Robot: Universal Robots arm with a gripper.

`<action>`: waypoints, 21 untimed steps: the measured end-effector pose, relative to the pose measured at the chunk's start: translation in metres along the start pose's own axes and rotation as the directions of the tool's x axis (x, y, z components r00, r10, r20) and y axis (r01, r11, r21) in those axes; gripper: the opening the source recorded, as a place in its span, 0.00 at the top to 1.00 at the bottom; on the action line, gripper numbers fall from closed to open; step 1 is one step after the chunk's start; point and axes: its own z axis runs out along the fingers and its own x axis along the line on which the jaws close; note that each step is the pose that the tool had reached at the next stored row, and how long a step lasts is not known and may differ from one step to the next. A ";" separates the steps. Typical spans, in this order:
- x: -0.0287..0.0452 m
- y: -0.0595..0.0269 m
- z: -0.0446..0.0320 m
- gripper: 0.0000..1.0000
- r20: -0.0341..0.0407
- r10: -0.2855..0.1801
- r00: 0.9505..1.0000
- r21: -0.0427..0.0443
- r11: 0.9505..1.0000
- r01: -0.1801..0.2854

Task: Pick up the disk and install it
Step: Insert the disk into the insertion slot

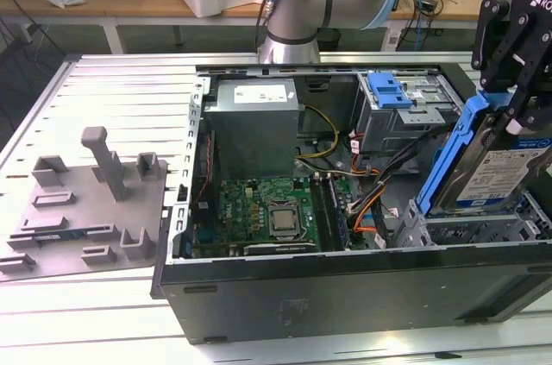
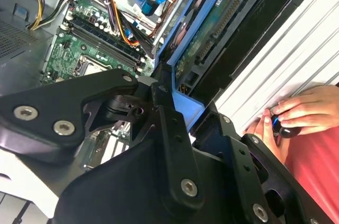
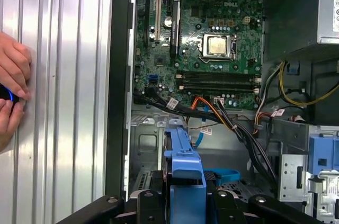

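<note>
The gripper (image 1: pixel 511 110) is clamped on the disk (image 1: pixel 500 171), which hangs tilted over the drive bay (image 1: pixel 470 229) at the computer case's (image 1: pixel 345 287) near corner, on the exterior view's right. The disk is probably dense, stiff and shock-sensitive, so it is best held by its blue frame (image 1: pixel 455 136).

The black hand (image 2: pixel 185 103) is clamped on the blue frame of the disk (image 2: pixel 209 52), and the disk's circuit side faces the camera. Beyond it sit the green motherboard (image 2: pixel 87 49) and a tangle of orange and black cables (image 2: pixel 114 20). Over on the ribbed metal table (image 2: pixel 302 44), a person's fingers (image 2: pixel 299 108) pinch a small dark object (image 2: pixel 285 128).
</note>
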 end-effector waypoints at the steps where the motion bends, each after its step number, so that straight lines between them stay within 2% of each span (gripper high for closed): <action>1: 0.0000 0.0000 0.0003 0.63 0.000 0.000 1.000 0.000 1.000 0.000; 9: 0.0001 0.0000 0.0009 0.63 0.000 0.000 1.000 -0.001 1.000 0.000; 12: 0.0001 0.0001 -0.0099 0.63 0.000 0.000 1.000 -0.002 1.000 0.000; 15: 0.0002 0.0002 -0.0150 0.63 0.000 0.000 1.000 -0.002 1.000 0.000; 21: 0.0001 0.0002 -0.0175 0.63 0.000 0.000 1.000 -0.002 1.000 0.000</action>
